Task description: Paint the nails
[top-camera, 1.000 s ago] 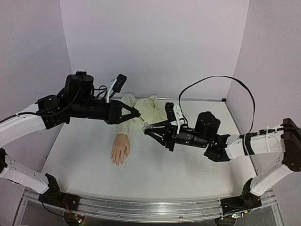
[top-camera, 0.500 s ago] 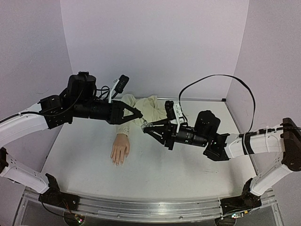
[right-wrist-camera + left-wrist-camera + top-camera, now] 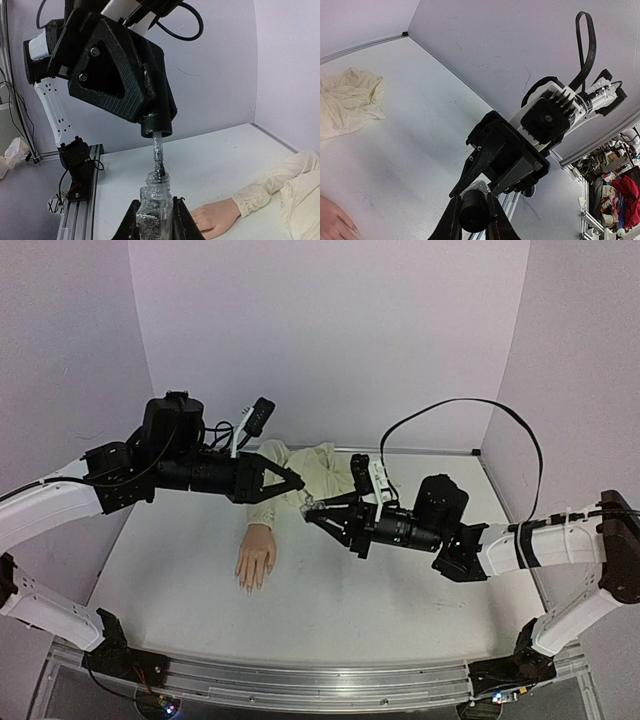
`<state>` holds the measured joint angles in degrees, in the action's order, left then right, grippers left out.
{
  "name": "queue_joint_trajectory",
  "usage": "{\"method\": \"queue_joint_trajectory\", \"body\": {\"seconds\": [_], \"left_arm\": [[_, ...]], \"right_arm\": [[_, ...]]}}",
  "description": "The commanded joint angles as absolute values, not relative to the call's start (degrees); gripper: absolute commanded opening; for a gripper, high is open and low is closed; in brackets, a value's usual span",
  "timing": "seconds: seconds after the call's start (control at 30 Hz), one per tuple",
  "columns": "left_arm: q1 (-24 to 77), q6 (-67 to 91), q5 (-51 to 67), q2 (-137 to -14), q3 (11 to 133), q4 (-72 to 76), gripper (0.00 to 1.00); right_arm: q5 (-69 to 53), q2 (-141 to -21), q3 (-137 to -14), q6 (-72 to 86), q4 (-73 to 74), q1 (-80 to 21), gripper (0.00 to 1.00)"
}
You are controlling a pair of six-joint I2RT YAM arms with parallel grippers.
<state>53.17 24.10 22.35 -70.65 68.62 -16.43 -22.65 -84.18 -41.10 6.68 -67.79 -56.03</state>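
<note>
My left hand (image 3: 296, 483), clamped on the brush cap (image 3: 156, 125), edged right; brush (image 3: 158, 150) dips into the bottle (image 3: 155, 205) my right hand (image 3: 311, 511) clamps (nails (image 3: 250, 586) next).

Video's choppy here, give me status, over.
Left gripper jaws shut on brush cap, brush at polish bottle mouth. Right gripper jaws shut on that bottle. Mannequin hand flat on table, nails too small to read. Nothing blocking.
</note>
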Motion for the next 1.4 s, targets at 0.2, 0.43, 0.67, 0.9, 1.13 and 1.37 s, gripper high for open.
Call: {"method": "queue_joint_trajectory", "body": {"seconds": [0.2,0.43,0.67,0.9,1.13,1.37], "left_arm": [[52.92,24.35,21.57,-69.52,69.57,-14.31,0.0],[52.91,24.17,20.33,-68.82,68.98,-14.91,0.0],[52.95,23.91,20.97,-69.37,69.3,-15.81,0.0],[52.91,23.56,20.85,-69.62,69.42,-16.97,0.0],[52.94,23.23,21.34,-70.37,70.08,-17.93,0.0],[52.91,22.87,22.32,-70.96,70.69,-18.08,0.0]], "right_arm": [[-22.17,-82.62,-43.07,5.8,-72.95,-56.4,0.0],[-21.71,-82.53,-43.13,5.71,-72.93,-56.41,0.0],[-22.22,-82.83,-43.83,5.45,-72.55,-56.42,0.0],[-22.06,-82.78,-44.01,5.29,-72.35,-56.38,0.0],[-22.54,-83.43,-44.81,5.01,-71.53,-56.42,0.0],[-22.73,-84.17,-45.17,4.92,-71.45,-56.39,0.0]]}}
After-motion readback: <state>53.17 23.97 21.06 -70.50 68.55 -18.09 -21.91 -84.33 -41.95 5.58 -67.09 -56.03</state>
